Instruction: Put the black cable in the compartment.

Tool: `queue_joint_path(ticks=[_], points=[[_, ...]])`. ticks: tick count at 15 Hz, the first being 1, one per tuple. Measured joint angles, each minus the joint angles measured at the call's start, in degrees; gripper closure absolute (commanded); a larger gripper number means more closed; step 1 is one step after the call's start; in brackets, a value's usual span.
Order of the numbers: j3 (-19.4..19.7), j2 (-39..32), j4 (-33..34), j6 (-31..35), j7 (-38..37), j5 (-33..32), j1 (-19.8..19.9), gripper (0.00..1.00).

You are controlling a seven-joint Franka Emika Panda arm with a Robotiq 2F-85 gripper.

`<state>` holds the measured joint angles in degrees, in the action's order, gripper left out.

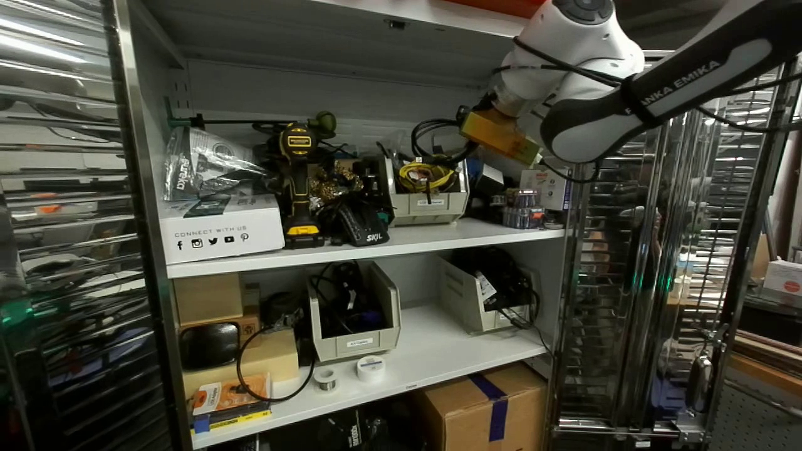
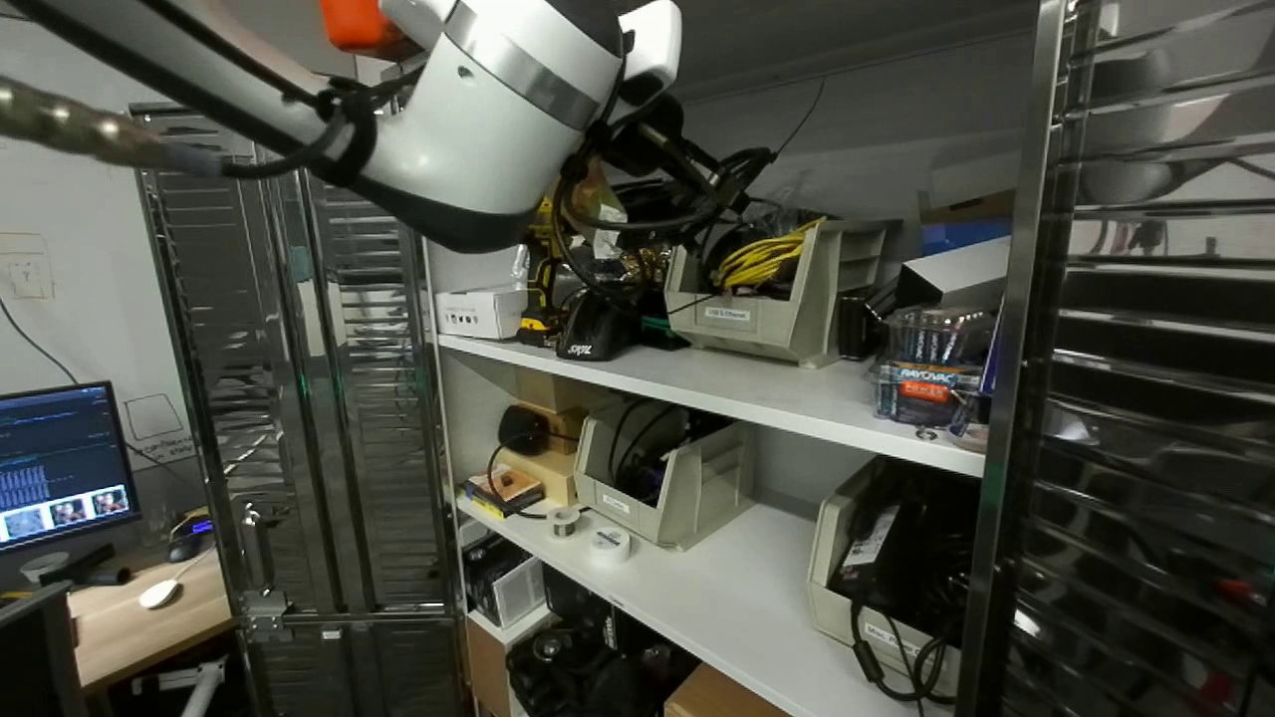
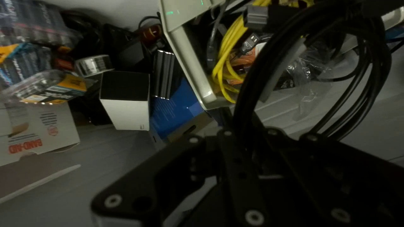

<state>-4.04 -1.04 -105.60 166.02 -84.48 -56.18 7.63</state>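
Wrist view: the gripper (image 3: 247, 137) clamps the black cable (image 3: 255, 82), jaws nearly together, and those slack loops could snag the parts bin (image 3: 189, 64) and drag out its yellow cables (image 3: 228, 45)! In an exterior view, the cable dangles at the upper compartment (image 1: 344, 88), depth unclear; released early, it might slither off the front. In an exterior view, a lower bin (image 2: 837, 609) is heaped with black cords (image 2: 941, 538).

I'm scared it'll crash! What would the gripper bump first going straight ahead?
Past the black cable it holds, the gripper would likely meet the pale bin with yellow cable; depth's unclear.
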Motion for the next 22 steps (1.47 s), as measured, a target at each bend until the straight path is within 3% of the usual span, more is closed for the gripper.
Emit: queue_joint_path(ticks=[6,12,13,14,22], points=[[-0.64,-11.07,14.69,-11.8,-6.41,-10.41,-2.54,0.93],[-0.68,-20.06,25.14,-16.89,-6.16,-10.97,-4.16,0.93],[-0.71,-21.32,26.74,-17.34,-6.0,-10.96,-4.53,0.63],[-0.71,-22.4,28.14,-17.71,-5.85,-10.96,-4.83,0.62],[-1.51,-21.69,28.92,-20.22,1.91,-5.41,-4.54,0.04]])
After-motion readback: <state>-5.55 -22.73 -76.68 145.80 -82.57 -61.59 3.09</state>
